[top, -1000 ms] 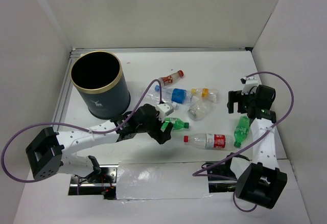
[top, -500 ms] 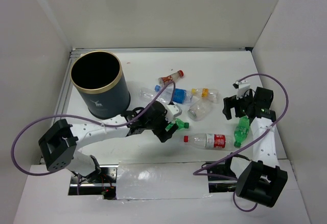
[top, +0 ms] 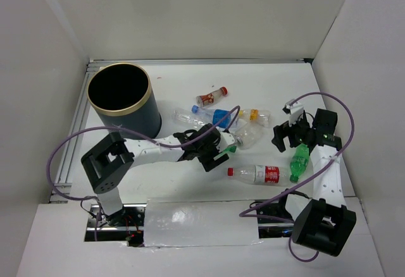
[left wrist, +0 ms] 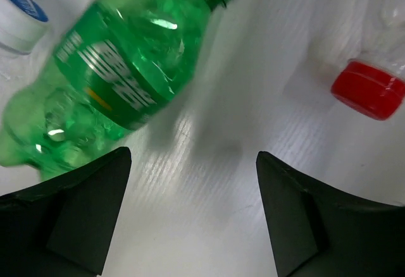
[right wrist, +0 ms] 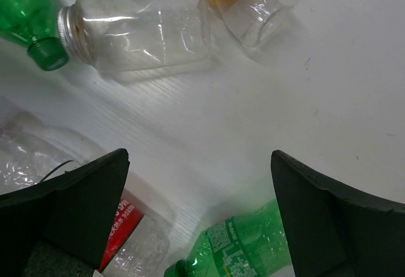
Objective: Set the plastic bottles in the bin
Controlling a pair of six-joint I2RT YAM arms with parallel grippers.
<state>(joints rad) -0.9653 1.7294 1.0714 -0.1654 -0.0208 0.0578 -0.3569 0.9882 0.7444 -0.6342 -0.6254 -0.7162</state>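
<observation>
Several plastic bottles lie right of the bin point(top: 124, 105), a tall navy bucket with a gold rim. My left gripper point(top: 220, 150) point(left wrist: 193, 158) is open low over the table, only bare surface between its fingers. A green bottle point(left wrist: 117, 68) point(top: 231, 148) lies just ahead and to its left, and the red cap point(left wrist: 367, 89) of a red-label bottle point(top: 259, 174) is to the right. My right gripper point(top: 286, 139) point(right wrist: 199, 182) hangs open over bare table. Beneath its near side lies another green bottle point(right wrist: 253, 245) point(top: 299, 159). Ahead of it is a clear jar point(right wrist: 136, 27) point(top: 247, 136).
A blue-label bottle point(top: 216, 117), a yellow-label bottle point(top: 254, 116) and a small red-label bottle point(top: 212, 95) lie farther back. White walls close in the table on three sides. A metal rail point(top: 74, 125) runs along the left edge beside the bin.
My left arm has stretched farther right, carrying its gripper down beside the green bottle at the middle. My right gripper has shifted slightly left, toward the clear jar.
</observation>
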